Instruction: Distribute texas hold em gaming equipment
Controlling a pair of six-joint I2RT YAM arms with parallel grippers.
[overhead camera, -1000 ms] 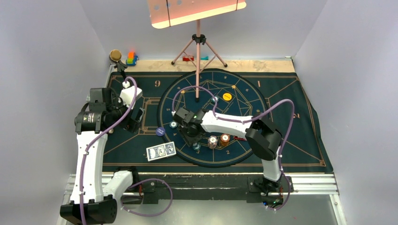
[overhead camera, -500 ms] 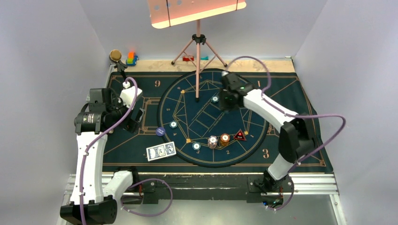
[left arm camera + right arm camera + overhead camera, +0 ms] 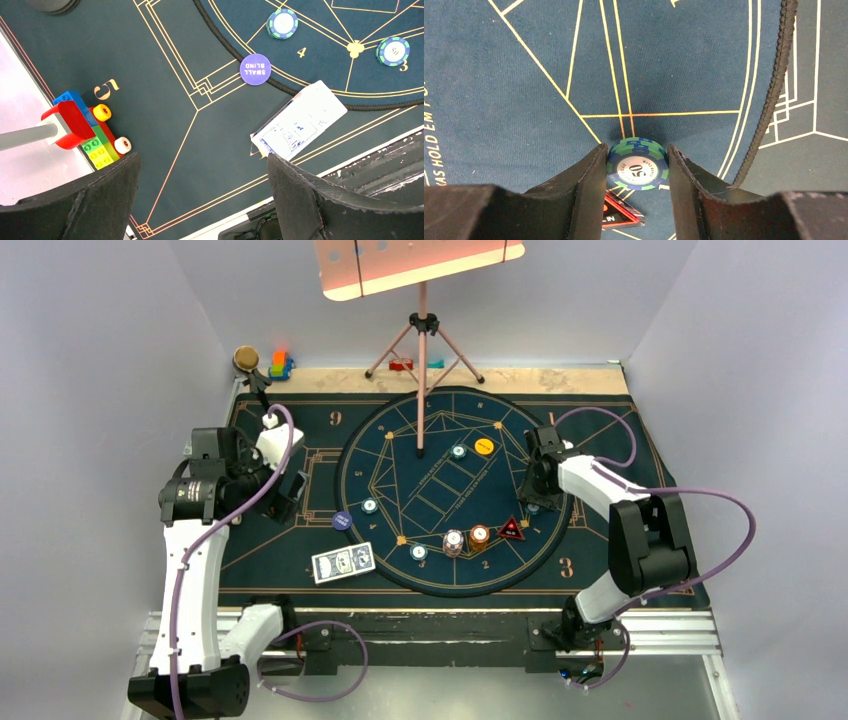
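My right gripper is shut on a small stack of teal-and-blue poker chips, low over the right side of the round mat. The red-edged black triangular marker lies just beside it. My left gripper is open and empty above the mat's left part. The blue-and-white cards lie near the front. Teal chips, a white stack, an orange stack, the yellow disc and a purple small-blind disc lie on the mat.
A pink tripod stand rises at the back centre, one leg reaching onto the round mat. Coloured toy blocks sit at the back left, and more blocks lie at the mat's left edge under my left wrist.
My right arm has swung from the circle's left-centre, past its far side, to its right edge, now holding the chip stack. The left arm has not moved.
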